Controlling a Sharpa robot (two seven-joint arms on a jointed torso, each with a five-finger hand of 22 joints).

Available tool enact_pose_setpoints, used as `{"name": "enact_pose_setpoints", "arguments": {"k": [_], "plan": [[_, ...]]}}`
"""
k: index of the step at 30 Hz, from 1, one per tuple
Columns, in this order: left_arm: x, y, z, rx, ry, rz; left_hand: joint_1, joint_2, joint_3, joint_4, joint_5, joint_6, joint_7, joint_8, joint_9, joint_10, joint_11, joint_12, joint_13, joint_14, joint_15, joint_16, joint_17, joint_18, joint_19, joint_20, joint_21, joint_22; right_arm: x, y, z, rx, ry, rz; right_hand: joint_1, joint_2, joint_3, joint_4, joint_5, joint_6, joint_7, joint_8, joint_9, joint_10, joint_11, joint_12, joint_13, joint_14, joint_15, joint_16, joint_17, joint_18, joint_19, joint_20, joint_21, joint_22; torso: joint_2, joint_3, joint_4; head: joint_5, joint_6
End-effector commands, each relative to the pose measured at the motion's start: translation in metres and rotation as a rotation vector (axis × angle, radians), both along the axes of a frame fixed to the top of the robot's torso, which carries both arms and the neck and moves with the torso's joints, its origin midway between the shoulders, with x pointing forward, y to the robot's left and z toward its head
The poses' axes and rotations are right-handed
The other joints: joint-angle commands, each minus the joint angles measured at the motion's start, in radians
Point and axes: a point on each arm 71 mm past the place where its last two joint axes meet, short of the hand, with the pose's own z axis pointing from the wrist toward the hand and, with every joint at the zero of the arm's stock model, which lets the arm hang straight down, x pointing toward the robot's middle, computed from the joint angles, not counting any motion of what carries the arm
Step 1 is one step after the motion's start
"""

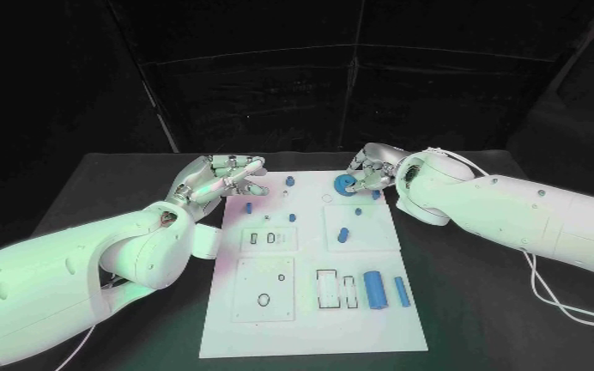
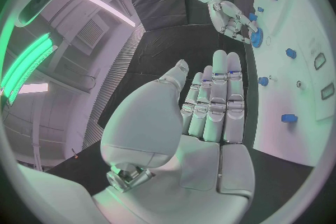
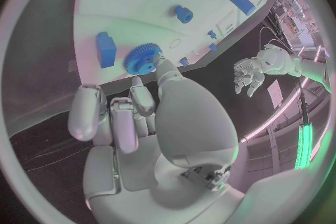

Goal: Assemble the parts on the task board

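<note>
The white task board [image 1: 310, 319] lies in the middle of the black table. At its far edge my right hand [image 1: 374, 171] pinches a blue gear [image 1: 344, 185] between thumb and a finger, low over the board; the right wrist view shows the gear [image 3: 142, 60] at the fingertips, beside a blue block [image 3: 106, 49]. My left hand [image 1: 230, 178] hovers at the board's far left corner with fingers stretched out and nothing in it. In the left wrist view its fingers [image 2: 215, 98] lie straight and side by side, with the right hand [image 2: 233, 15] and the gear [image 2: 256, 37] beyond them.
Loose blue parts lie on the board: a thick cylinder [image 1: 375, 289] and a slim bar [image 1: 401, 291] near the right front, an oblong piece [image 1: 343, 234] mid-board, and small pegs [image 1: 248, 208] on the far half. A white cable [image 1: 545, 289] trails at the right.
</note>
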Motion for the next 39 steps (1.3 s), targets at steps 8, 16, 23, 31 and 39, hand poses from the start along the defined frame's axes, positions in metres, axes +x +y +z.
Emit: {"name": "enact_pose_setpoints", "arguments": {"k": [8,16,23,31,39], "plan": [[0.0,-0.001,0.002,-0.011,-0.008,-0.012,0.006,0.006,-0.001,-0.004,0.002,0.001,0.005,-0.004,-0.001,0.003,0.005,-0.004,-0.001,-0.005,-0.001,-0.006,0.001,0.003,0.002,0.002,-0.006,-0.001,0.001,0.005,-0.003,-0.043,0.033,0.01,0.031,0.013,0.005,-0.017,-0.005,0.004,-0.004,0.016,0.002,0.012,-0.002,0.015,0.016,0.081,0.007,0.006,0.141,-0.013,0.011,-0.001,0.011,0.011,0.0,-0.0001,0.0002,-0.001,-0.004],[0.0,-0.001,0.002,-0.01,-0.007,-0.012,0.007,0.007,0.0,-0.005,0.002,0.001,0.005,-0.004,0.0,0.004,0.005,-0.004,-0.001,-0.006,-0.001,-0.007,0.002,0.003,0.002,0.002,-0.006,-0.001,0.001,0.007,0.0,-0.037,-0.001,0.021,0.049,0.032,0.021,-0.028,-0.054,0.031,-0.009,0.036,0.005,0.041,-0.006,0.047,0.062,0.082,0.004,0.009,0.148,-0.015,0.016,-0.003,0.02,0.026,0.0,0.0002,0.0001,0.0,-0.006],[0.0,0.0,0.001,-0.009,-0.004,-0.013,0.007,0.007,0.001,-0.006,0.002,0.001,0.005,-0.004,0.0,0.004,0.005,-0.005,0.0,-0.006,-0.001,-0.007,0.003,0.003,0.002,0.002,-0.006,-0.002,0.002,0.009,0.002,-0.068,-0.053,0.029,0.047,0.039,0.026,-0.027,-0.053,0.048,-0.012,0.045,0.006,0.053,-0.009,0.059,0.078,0.082,0.002,0.01,0.15,-0.016,0.017,-0.005,0.022,0.03,0.0,0.0004,0.0005,0.0,-0.006],[0.0,0.0,0.001,-0.004,0.002,-0.009,0.01,0.005,0.002,-0.01,0.002,0.0,0.005,-0.006,0.0,0.003,0.005,-0.007,0.0,-0.007,-0.001,-0.008,0.006,0.003,0.002,0.003,-0.007,-0.002,0.002,0.013,0.005,-0.086,-0.093,0.037,0.066,0.043,0.047,-0.044,-0.084,0.054,-0.013,0.044,0.001,0.056,-0.011,0.061,0.085,0.083,0.0,0.011,0.156,-0.017,0.018,-0.007,0.025,0.035,0.0,0.0003,0.0002,0.003,-0.007],[0.0,0.001,0.0,-0.002,0.005,-0.008,0.01,0.004,0.002,-0.011,0.002,0.0,0.005,-0.006,0.0,0.003,0.005,-0.008,0.0,-0.007,-0.001,-0.008,0.007,0.003,0.002,0.003,-0.008,-0.002,0.001,0.017,0.005,-0.101,-0.1,0.053,0.067,0.038,0.05,-0.048,-0.093,0.053,-0.013,0.042,0.0,0.055,-0.011,0.059,0.085,0.083,0.0,0.012,0.158,-0.017,0.018,-0.007,0.026,0.036,0.0,0.0002,0.0012,0.003,-0.007]]}}
